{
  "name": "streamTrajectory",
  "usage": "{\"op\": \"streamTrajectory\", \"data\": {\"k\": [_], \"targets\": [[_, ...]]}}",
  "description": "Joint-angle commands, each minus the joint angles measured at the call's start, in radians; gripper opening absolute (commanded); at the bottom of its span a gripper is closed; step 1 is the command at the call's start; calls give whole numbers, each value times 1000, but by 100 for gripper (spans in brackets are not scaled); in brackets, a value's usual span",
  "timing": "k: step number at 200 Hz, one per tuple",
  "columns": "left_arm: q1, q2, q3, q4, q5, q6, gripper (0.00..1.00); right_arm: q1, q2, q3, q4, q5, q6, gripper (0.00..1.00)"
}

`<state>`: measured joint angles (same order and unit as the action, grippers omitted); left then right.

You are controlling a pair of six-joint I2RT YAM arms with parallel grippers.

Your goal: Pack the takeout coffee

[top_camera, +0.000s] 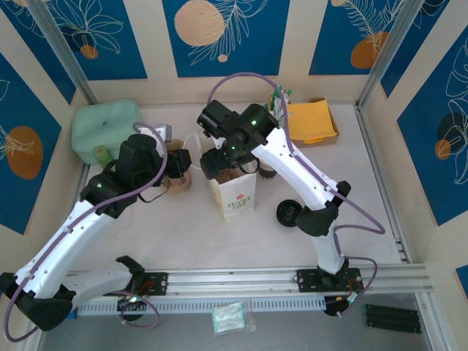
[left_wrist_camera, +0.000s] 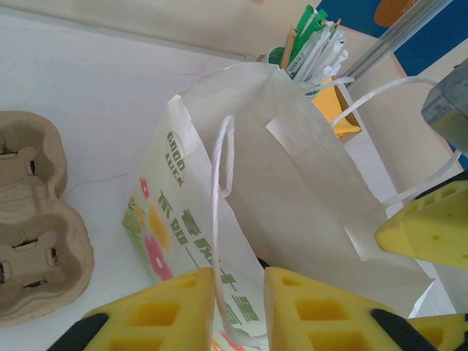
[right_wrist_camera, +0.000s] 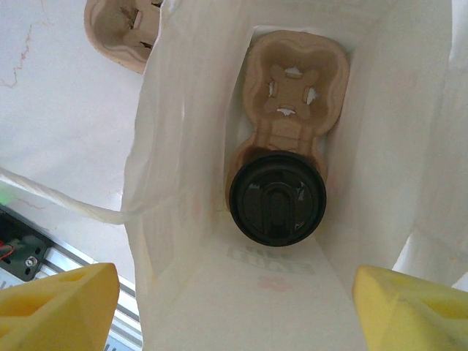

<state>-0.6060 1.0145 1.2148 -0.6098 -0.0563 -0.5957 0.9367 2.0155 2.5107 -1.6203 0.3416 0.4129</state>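
White table (top_camera: pixel 183 234), upright paper bag (top_camera: pixel 234 194), right wrist view inside, black-lidded cup (right_wrist_camera: pixel 278 199)

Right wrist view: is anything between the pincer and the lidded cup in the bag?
Nothing visible. The right pincer hangs open over the bag's open mouth, and the lidded cup sits in its carrier at the bottom, in plain sight.
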Motion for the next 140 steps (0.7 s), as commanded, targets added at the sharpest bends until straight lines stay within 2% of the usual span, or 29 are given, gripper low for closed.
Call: {"op": "streamTrajectory", "data": {"k": [1,140], "targets": [[6,-14,38,16,6,13,29,7,-51,9,-125,18,22,84],[6,-1,134,15,8,41,53,-5,-168,34,-78,10,45,83]]}}
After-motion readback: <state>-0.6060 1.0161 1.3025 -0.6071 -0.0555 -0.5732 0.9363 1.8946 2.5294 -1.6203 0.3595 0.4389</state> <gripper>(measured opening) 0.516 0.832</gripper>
